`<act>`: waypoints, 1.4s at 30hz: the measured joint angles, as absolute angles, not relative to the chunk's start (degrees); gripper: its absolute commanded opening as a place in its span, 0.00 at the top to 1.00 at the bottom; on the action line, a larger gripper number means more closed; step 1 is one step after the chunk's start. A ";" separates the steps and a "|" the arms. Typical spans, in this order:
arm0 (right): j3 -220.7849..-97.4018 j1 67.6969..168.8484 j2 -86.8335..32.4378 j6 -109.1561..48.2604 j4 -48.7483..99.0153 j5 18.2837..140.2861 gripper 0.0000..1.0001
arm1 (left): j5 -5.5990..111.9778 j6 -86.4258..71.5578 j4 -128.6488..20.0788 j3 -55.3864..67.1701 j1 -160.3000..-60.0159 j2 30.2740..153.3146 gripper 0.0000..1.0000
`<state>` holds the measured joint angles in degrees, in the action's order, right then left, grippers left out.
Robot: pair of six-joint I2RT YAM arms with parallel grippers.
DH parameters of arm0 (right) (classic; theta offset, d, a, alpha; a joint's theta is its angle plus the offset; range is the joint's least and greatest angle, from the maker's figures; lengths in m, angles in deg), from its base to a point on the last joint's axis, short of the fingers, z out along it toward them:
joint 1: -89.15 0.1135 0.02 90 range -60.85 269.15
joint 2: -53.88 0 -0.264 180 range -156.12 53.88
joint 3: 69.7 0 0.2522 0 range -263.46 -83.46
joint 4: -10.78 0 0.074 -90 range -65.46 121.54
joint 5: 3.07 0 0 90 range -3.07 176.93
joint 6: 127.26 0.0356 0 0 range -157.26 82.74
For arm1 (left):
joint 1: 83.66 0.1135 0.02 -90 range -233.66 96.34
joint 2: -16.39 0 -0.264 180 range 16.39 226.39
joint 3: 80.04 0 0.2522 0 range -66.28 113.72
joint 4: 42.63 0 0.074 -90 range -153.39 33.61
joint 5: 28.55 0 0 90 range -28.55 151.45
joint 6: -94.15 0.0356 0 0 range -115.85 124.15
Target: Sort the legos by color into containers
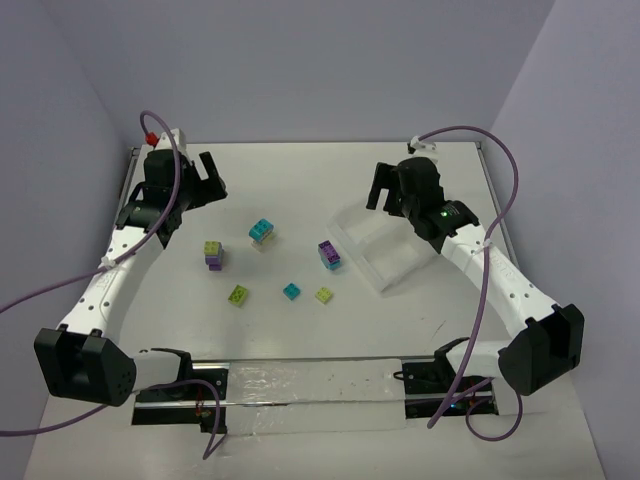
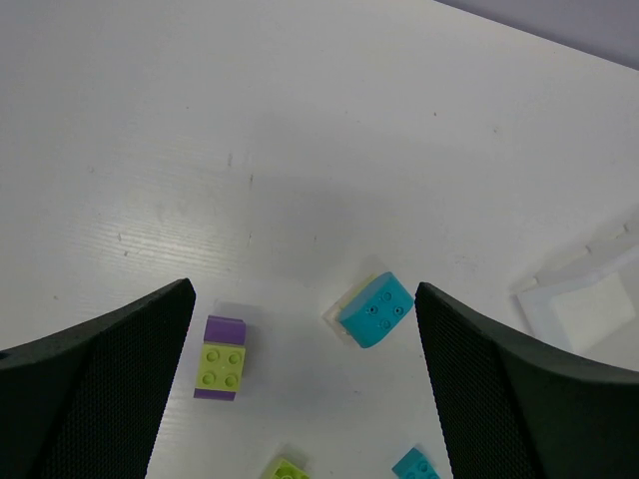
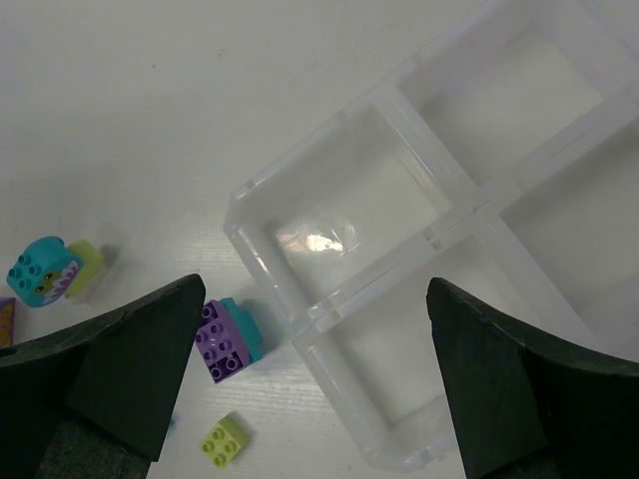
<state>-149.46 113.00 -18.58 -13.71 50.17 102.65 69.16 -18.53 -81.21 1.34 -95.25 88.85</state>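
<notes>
Six groups of legos (image 2: 374, 309) lie on the white table (image 1: 300, 180), and we find every one of them outside the clear tray (image 1: 385, 255).

1. Far row, three two-colour stacks: a lime-on-purple stack (image 1: 213, 254) at the left, a cyan-topped stack (image 1: 262, 232) on a pale base in the middle, and a purple-and-cyan stack (image 1: 329, 254) just beside the tray's left wall.
2. Near row, three single bricks, closer to the arm bases: a lime brick (image 1: 238, 294), a cyan brick (image 1: 291, 291) and a second lime brick (image 1: 324, 295).

We see the tray right of centre, set at an angle to the table edges, with dividers splitting it into several compartments.

Left gripper (image 1: 212, 180): jaws spread wide, holding nothing. It hangs above the far-left part of the table, well apart from the bricks. Its wrist view frames the cyan-topped stack and the lime-on-purple stack between the two fingers.

Right gripper (image 3: 315, 289): jaws spread wide, holding nothing. It hangs above the far side of the tray. Its wrist view shows the tray's corner compartment between the fingers, with the purple-and-cyan stack next to the left finger.
</notes>
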 measured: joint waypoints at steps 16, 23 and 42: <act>-152.20 121.72 -23.26 -18.90 50.80 96.35 0.09 | 69.16 -18.53 -80.78 1.34 -96.07 89.75 0.01; -153.23 128.59 -32.13 -21.76 51.97 94.16 0.20 | 69.39 -18.51 -80.70 1.19 -96.28 89.72 0.01; -153.30 130.64 -46.02 -24.86 51.88 94.30 0.38 | 70.89 -17.83 -81.03 0.68 -96.37 89.59 0.01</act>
